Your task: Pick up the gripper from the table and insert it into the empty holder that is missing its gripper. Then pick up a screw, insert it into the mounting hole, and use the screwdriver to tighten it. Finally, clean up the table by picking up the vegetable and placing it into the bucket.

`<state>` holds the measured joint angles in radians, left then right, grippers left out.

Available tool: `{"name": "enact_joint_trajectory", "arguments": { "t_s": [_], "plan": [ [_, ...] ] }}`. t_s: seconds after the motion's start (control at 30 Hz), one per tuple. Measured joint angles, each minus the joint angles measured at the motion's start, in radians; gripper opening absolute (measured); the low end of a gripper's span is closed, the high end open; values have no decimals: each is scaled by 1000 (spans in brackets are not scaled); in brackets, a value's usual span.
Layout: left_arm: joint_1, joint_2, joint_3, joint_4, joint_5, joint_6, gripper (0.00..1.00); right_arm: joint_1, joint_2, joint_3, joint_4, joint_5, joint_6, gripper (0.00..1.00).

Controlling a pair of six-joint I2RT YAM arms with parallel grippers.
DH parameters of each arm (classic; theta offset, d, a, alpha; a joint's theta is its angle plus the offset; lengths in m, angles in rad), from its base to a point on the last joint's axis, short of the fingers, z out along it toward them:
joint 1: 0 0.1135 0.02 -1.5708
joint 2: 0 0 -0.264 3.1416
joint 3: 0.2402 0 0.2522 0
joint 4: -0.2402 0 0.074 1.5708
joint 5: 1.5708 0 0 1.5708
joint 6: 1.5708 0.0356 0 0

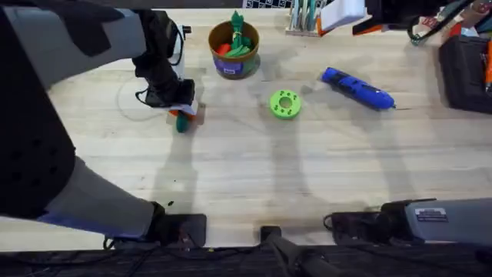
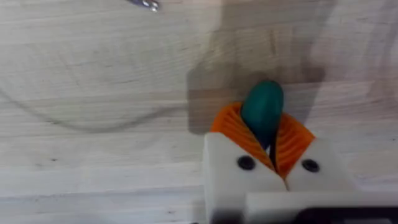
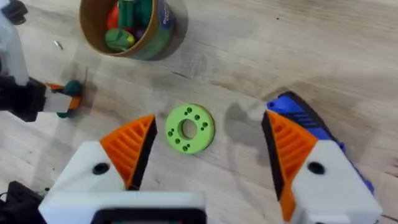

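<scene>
1. Overhead: left gripper [image 1: 183,115] down at the table [image 1: 246,177], left of the bucket [image 1: 234,49]; a dark green vegetable [image 1: 181,125] shows at its tip. How the fingers stand cannot be read from here.
2. Left wrist view settles it: left gripper [image 2: 268,142] has both orange pads [image 2: 231,127] pressed against the vegetable [image 2: 262,109], clamped on it, low over the wood. A small metal bit [image 2: 149,5] lies on the table beyond.
3. Right wrist view: right gripper [image 3: 208,149] spread wide, nothing between the pads, held high behind and to the right of the green disc [image 3: 189,129]. Screwdriver [image 3: 314,127] partly hidden behind one finger. Left gripper [image 3: 62,99] seen farther off, vegetable [image 3: 72,88] in it.
4. This view also looks into the bucket [image 3: 127,28]: red, green and yellow pieces inside. Overhead shows a green piece standing up above the rim.
5. Count: one bucket, one disc [image 1: 285,104], one screwdriver [image 1: 357,88], one vegetable in hand.
6. Screwdriver lies flat, right of the disc, well apart from the bucket.
</scene>
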<state>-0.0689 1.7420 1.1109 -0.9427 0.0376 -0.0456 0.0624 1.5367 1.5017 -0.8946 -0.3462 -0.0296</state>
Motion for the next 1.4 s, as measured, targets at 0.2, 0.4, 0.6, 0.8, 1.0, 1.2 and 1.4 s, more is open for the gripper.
{"name": "enact_joint_trajectory", "arguments": {
  "t_s": [0.2, 0.4, 0.6, 0.8, 1.0, 1.2, 1.4],
  "plan": [
    [-1, 0, 12, -113, 4, -16, 28, 0, 0, 0, 0, 0, 0, 991],
    [-1, -63, 162, -206, 20, -16, 28, 0, 0, 0, 0, 0, 0, 992],
    [-3, -171, 390, -229, 51, -17, 28, 0, 0, 0, 0, 0, 0, 992],
    [-56, -196, 497, -126, 56, -20, 28, 0, 0, 0, 0, 0, 0, 992],
    [-147, -140, 498, 43, 67, -35, 28, 0, 0, 0, 0, 0, 0, 992],
    [-190, 24, 499, 181, 67, -41, 28, 0, 0, 0, 0, 0, 0, 992],
    [-193, 150, 495, 206, 67, -42, 28, 0, 0, 0, 0, 0, 0, 992]
  ]
}}
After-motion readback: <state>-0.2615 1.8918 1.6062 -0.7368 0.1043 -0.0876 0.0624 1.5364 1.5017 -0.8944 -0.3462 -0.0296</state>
